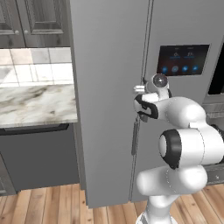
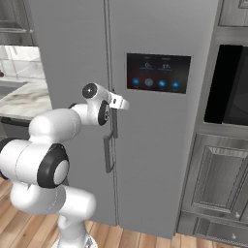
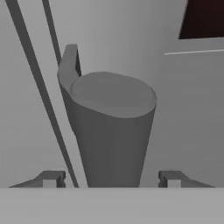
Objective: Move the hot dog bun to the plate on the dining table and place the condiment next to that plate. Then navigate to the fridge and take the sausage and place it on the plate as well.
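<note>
Arm's up at the fridge (image 1: pixel 109 87), doors closed. End effector (image 3: pixel 112 179) sits w/ fingers (image 3: pixel 51 178) spread apart either side of the door handle (image 3: pixel 109 131), not squeezing it. In the right base view the end effector (image 2: pixel 119 102) is at the handle (image 2: pixel 110 150), by the dark panel (image 2: pixel 158 72). Marble worktop (image 1: pixel 35 104) off to the left.

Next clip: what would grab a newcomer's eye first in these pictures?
The tall pale grey fridge, doors closed, takes up most of both base views, with a small dark panel lit on its right door. The white arm reaches to the seam between the doors, its claw open with one fingertip on each side of the grey door handle in the hand view. A marble counter sits left of the fridge.
</note>
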